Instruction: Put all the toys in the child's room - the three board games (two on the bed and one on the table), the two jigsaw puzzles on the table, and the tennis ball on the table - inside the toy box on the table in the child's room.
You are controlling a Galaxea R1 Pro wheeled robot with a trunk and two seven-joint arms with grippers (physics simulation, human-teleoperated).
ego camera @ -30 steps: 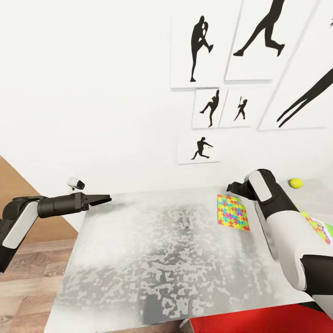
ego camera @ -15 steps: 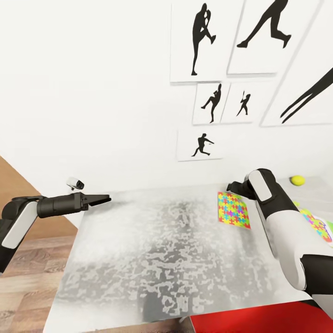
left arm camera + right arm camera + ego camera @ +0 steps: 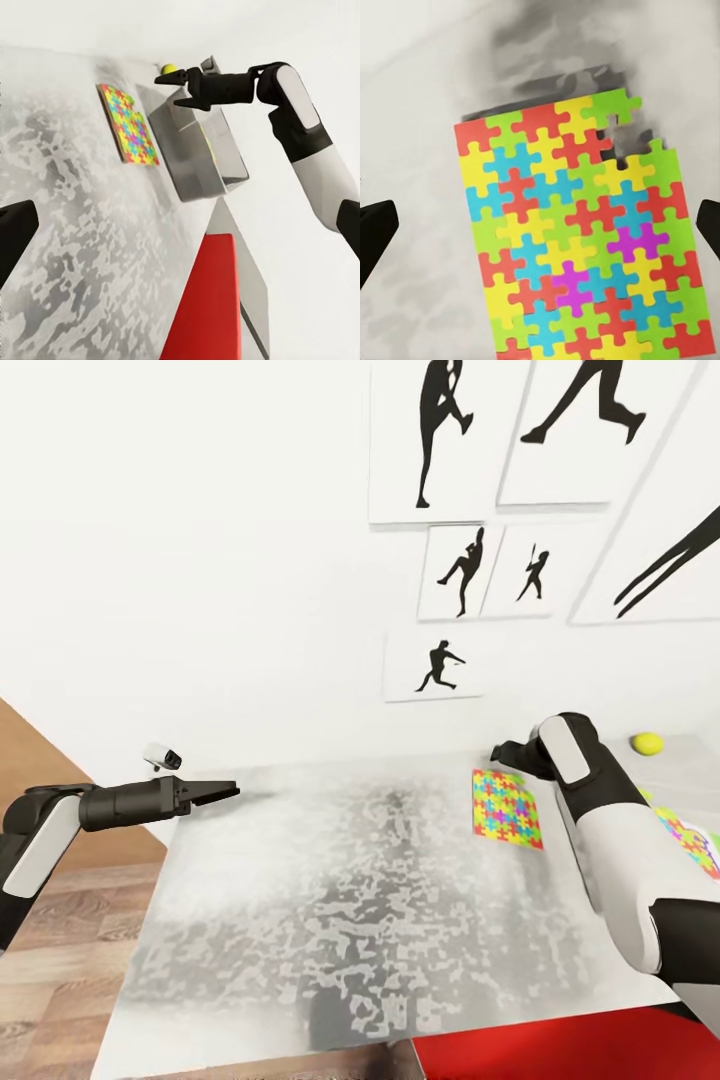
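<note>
A jigsaw puzzle (image 3: pixel 507 808) (image 3: pixel 129 124) (image 3: pixel 577 240) lies flat on the pale table (image 3: pixel 350 900). My right gripper (image 3: pixel 500 752) (image 3: pixel 174 88) hovers over it, open, with both dark fingertips (image 3: pixel 375 232) spread apart and touching nothing. The grey toy box (image 3: pixel 202 154) stands right beside the puzzle, with a colourful flat edge showing inside it. The tennis ball (image 3: pixel 647 743) (image 3: pixel 171 69) rests by the wall behind the box. A second colourful patterned flat piece (image 3: pixel 690 842) peeks out past my right arm. My left gripper (image 3: pixel 215 792) hangs open and empty over the table's left end.
A red flat object (image 3: pixel 560 1052) (image 3: pixel 206 300) lies at the table's near edge. A white wall with black silhouette pictures (image 3: pixel 435 665) runs along the back of the table. Wooden floor (image 3: pixel 60 960) shows to the left of the table.
The whole view has shifted slightly, so the camera moved. Both arms hold about the same places, and the puzzle and ball lie where they were.
</note>
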